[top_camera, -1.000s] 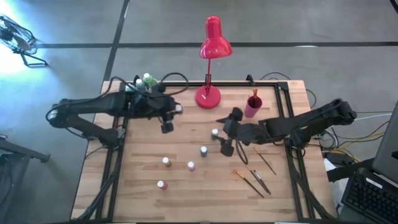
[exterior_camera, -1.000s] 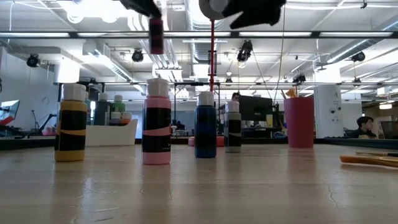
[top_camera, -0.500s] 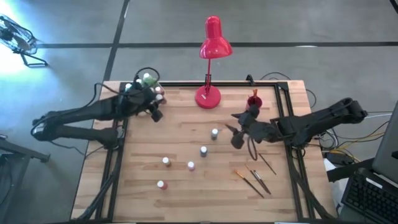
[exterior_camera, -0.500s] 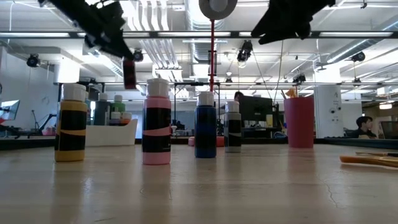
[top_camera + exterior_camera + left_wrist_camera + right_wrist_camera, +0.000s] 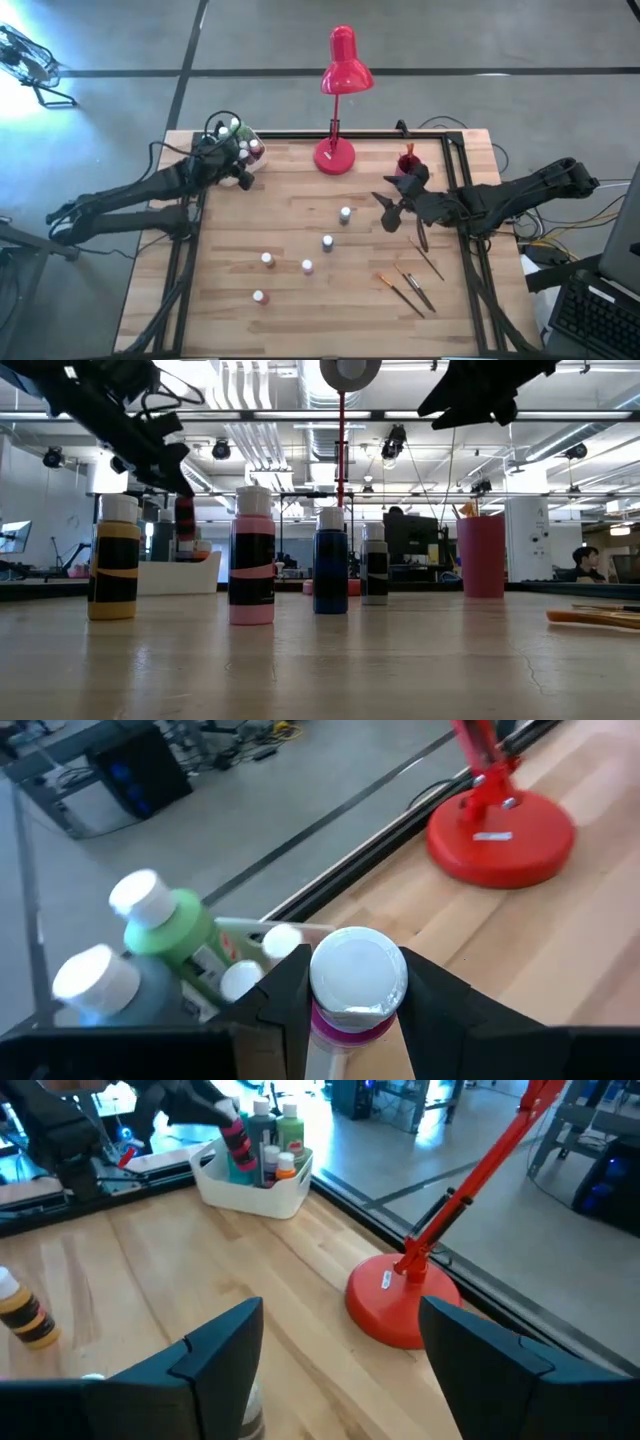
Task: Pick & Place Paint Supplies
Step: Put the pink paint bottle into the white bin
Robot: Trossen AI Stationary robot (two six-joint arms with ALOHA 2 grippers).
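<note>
At the far left corner of the worktop, the left end effector is clamped on a small pink-and-black paint bottle with a white cap, gripped just under the cap and hanging tilted over a white bin that already holds green, blue and orange bottles. Such a bottle looks light and rigid with a smooth plastic wall, so the hold by the neck under the cap seems the safest against slipping. Toward the middle, five more bottles stand upright and well apart, long axes vertical, caps up; in the low view the nearest show as yellow, pink, blue and grey. Right of them, the right end effector hovers near the pink cup with its fingers spread and nothing between them. Three thin paintbrushes lie flat at the near right, pointing diagonally; they are slender and liable to roll, best pinched mid-handle.
</note>
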